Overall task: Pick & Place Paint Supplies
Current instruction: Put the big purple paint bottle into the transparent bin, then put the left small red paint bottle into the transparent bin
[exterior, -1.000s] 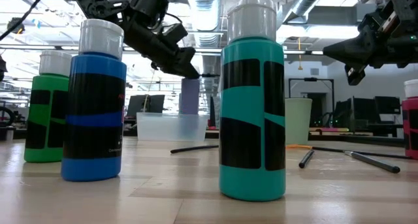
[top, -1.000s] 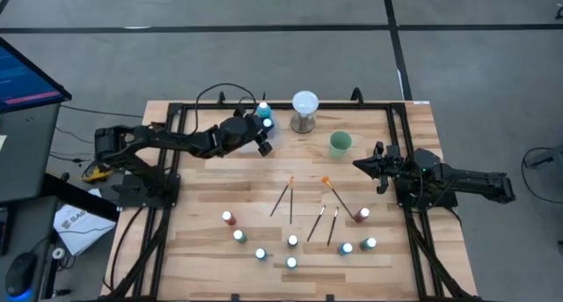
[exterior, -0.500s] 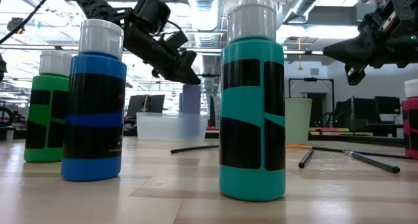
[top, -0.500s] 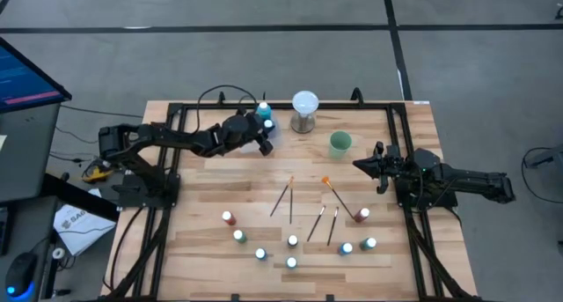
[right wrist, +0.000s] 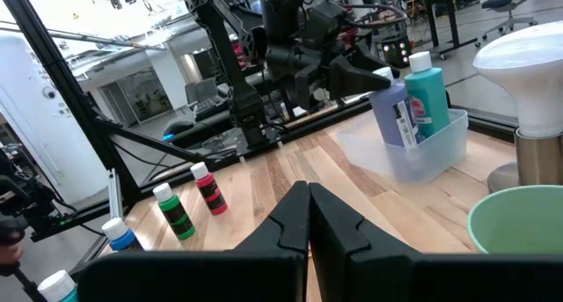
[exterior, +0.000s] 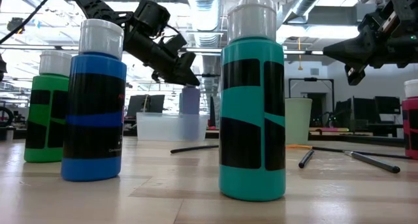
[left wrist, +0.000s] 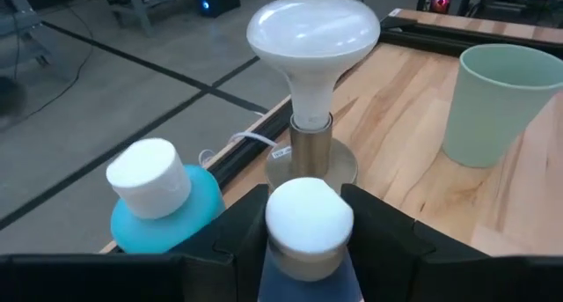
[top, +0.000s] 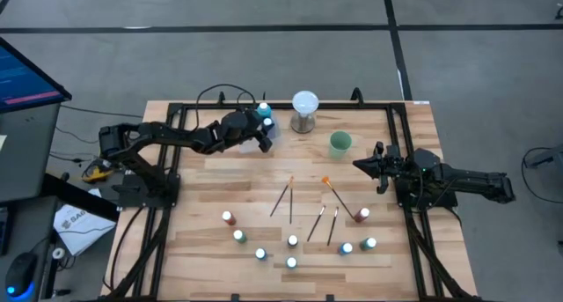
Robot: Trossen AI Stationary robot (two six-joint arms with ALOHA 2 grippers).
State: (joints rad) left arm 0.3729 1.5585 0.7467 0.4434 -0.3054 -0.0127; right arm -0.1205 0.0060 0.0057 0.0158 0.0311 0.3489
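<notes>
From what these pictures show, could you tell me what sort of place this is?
Probably a robotics lab or workshop. A wooden table on a concrete floor carries two robot arms, exposed ducts run along the ceiling, and more desks with monitors fill the room behind.

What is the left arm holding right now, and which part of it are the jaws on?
The left gripper has a purple-bodied paint bottle between its jaws just below the white cap, lowered into the clear bin. The opening grip looks loose. The right gripper holds nothing.
</notes>
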